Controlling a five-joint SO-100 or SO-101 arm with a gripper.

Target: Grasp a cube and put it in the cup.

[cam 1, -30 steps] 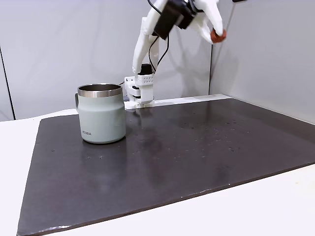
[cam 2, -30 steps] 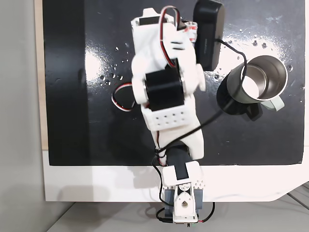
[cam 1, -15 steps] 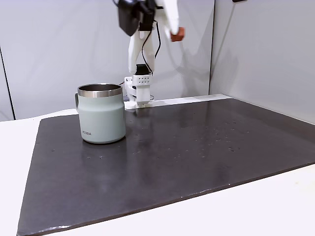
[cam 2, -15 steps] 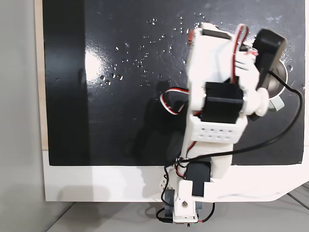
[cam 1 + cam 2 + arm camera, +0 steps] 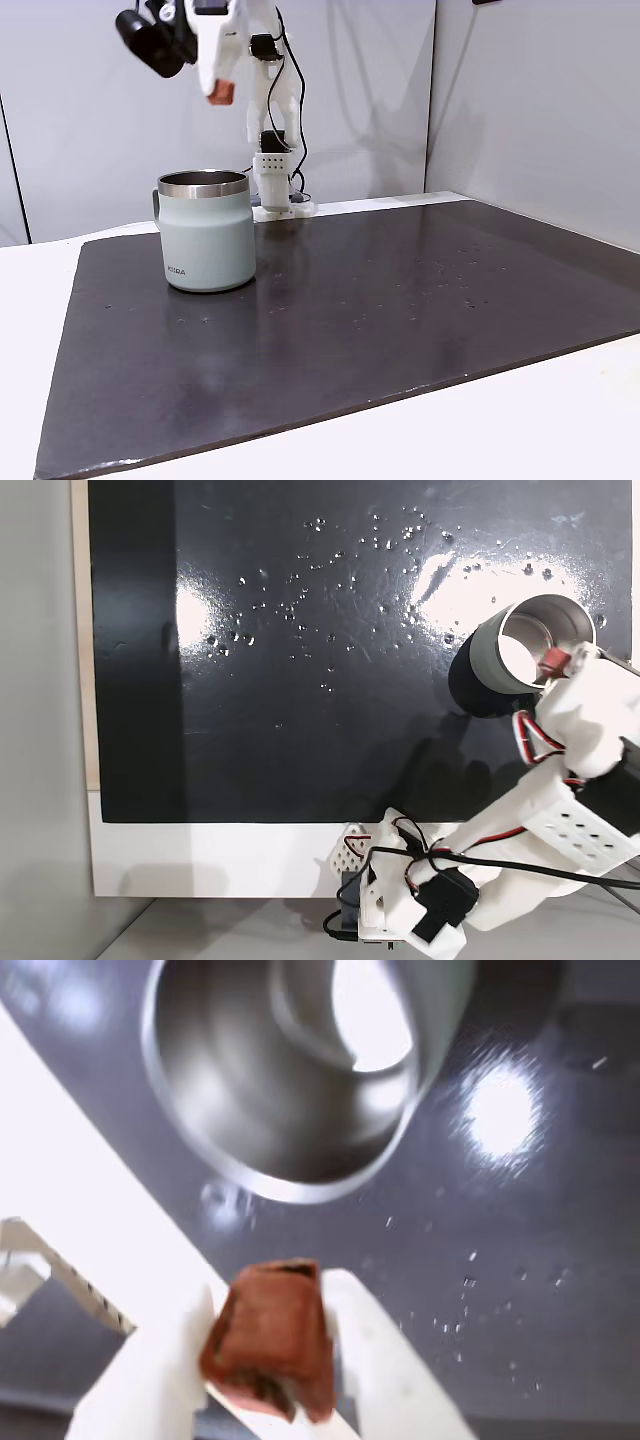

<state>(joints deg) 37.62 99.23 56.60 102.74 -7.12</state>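
Note:
The red-orange cube sits clamped between my white fingers in the wrist view, with the cup's steel mouth below and ahead of it. In a fixed view from the side, the gripper hangs high over the pale grey-green cup, shut on the cube. In a fixed view from above, the cube shows over the near edge of the cup's opening, with the gripper holding it. The cup stands upright on the dark mat.
The arm's base is mounted at the mat's far edge, just behind the cup. A grey wall panel rises at the right. White table surface borders the mat.
The arm has swung from the mat's middle toward the cup, carrying the cube. The gripper now hangs above the cup's rim instead of beside it.

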